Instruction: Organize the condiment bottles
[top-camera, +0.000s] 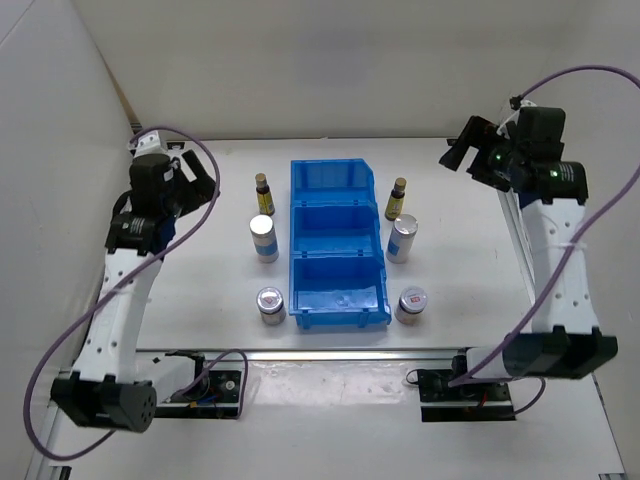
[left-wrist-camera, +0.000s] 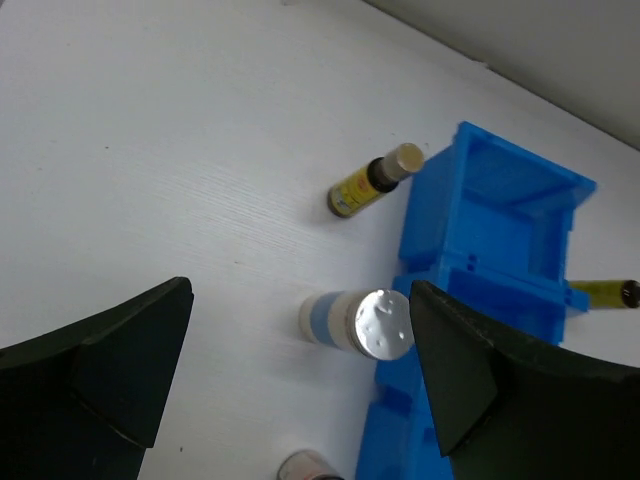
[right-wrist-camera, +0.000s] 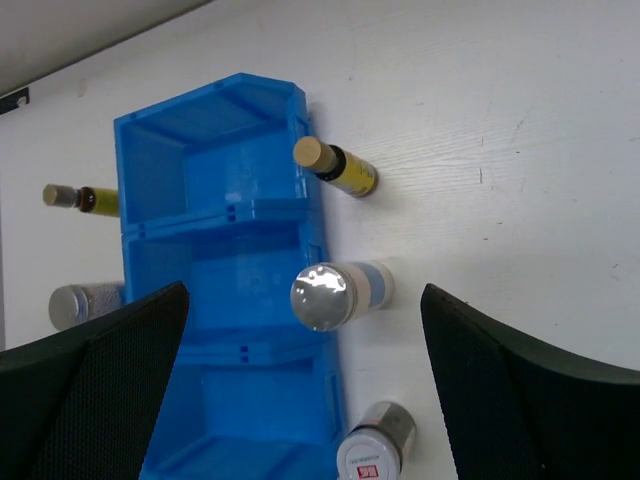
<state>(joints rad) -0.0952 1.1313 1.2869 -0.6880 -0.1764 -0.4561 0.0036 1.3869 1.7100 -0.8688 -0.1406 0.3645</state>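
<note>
**Top view.** The left end effector (top-camera: 197, 178) and the right end effector (top-camera: 460, 145) both hang above the table (top-camera: 460, 270) with fingers spread, holding nothing. The blue bin (top-camera: 296, 250) sits between them. None of the condiment bottles is in it; three stand in a row on each arm's side. The left brown bottle (top-camera: 264, 195) and right brown bottle (top-camera: 397, 198) stand closest to the end effectors. They are tall and narrow, so a glancing touch from a descending finger would probably tip one, and it could then roll.

**Left wrist view.** The spread fingers frame the left white-blue cylinder (left-wrist-camera: 355, 322), which stands below and well off to the side, just beside the bin wall. The main risk is the bin-side finger. I cannot tell whether the gap beside the wall is wide enough for it. If it is not, a descent over the cylinder could land on the rim and shove the bin or skew the grasp. The left silver jar (left-wrist-camera: 308, 467) sits nearer the wrist, only partly in view, and could be clipped unseen.

**Right wrist view.** The right white-blue cylinder (right-wrist-camera: 345, 292) likewise stands below and well off to the side, close against the bin, so the same rim collision threatens. Its smooth round body may slip if pinched high, near the shiny lid. The right silver jar (right-wrist-camera: 375, 448) stands nearer the wrist. Beyond the cylinder, the right brown bottle stands very close to the bin; I cannot tell if they touch.
</note>
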